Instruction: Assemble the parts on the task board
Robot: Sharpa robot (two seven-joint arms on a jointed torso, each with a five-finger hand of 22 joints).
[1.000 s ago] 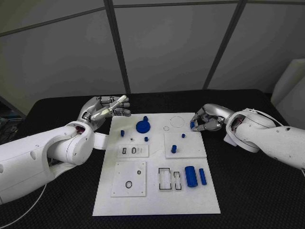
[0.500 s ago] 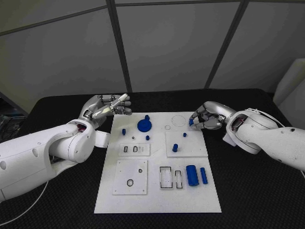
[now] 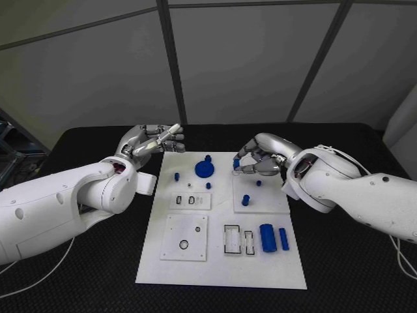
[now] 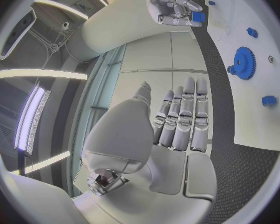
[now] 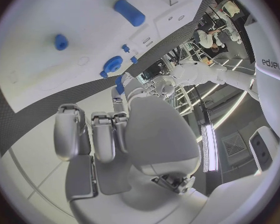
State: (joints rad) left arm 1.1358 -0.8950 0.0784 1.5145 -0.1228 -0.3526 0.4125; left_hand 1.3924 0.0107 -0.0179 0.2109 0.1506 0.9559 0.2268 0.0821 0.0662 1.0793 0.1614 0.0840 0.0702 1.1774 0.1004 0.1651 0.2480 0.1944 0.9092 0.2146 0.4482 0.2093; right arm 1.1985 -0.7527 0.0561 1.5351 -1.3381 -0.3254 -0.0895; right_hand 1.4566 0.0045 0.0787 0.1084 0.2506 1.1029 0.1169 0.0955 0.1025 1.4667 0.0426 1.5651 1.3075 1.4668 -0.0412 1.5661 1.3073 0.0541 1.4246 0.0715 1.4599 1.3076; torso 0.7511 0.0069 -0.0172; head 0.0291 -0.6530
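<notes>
My right hand [image 3: 257, 158] hangs over the far end of the task board [image 3: 223, 274], its fingers curled in and pinching a small blue part [image 4: 199, 17] at the fingertips; the left wrist view gives the plainest sight of the grip. My left hand [image 3: 150, 146] stands off the board's far left corner above the bench [image 3: 359, 261], fingers straight and pressed side by side, holding nothing. On the board lie the blue gear [image 3: 204, 168] near the far edge, several small blue pegs [image 3: 176, 176] round it, an upright blue pin [image 3: 246, 200] on the raised plate at right, and two blue cylinders [image 3: 268, 237] side by side nearer to me. I judge the step in hand to be seating the pinched part by the blue gear on the board, though I cannot tell which hole is meant. To do it well I would keep the part upright, bring it squarely over the hole before lowering, descend slowly, and release only once it sits flush; a tilted entry could jam it or shift the board. The left hand could steady the board's edge.
</notes>
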